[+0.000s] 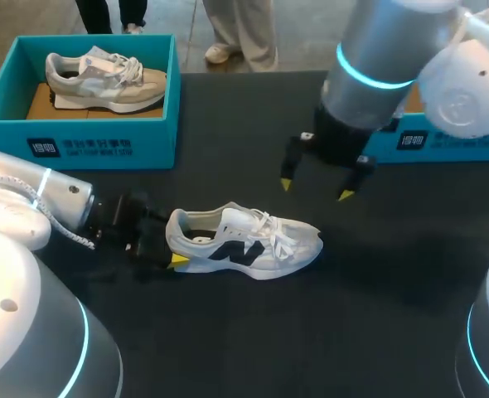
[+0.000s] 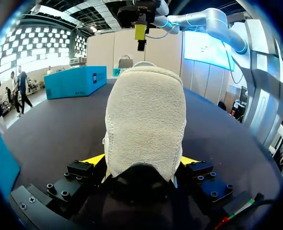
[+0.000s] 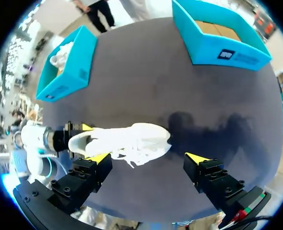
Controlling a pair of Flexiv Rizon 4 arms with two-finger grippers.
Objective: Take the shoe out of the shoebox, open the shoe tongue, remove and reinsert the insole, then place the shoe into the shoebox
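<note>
1. Found a white shoe [image 1: 244, 243] with dark side markings standing on its sole on the black table [image 1: 394, 315], outside both boxes, with laces lying across its top.
2. Found the left gripper [image 1: 171, 246] low at the heel end of the shoe, lying nearly level with the table.
3. Confirmed its fingers clamped on the heel from two sides, one yellow tip pressed against each flank in the left wrist view. Noted the toe pointing straight ahead of these fingers.
4. Found the right gripper [image 1: 316, 190] hanging above the table with fingers pointing down, spread wide and gripping nothing.
5. Placed the shoe below and ahead of those spread fingers, clear of both tips.
6. Found a teal shoebox [image 1: 443, 141] beyond the right fingers, well apart, partly hidden by the right arm in the head view. Saw its brown cardboard floor in the right wrist view.
7. Found a second shoebox [image 1: 79, 137], also teal, off to one side of the left fingers and well apart, holding a grey shoe [image 1: 104, 79] on its sole.
</note>
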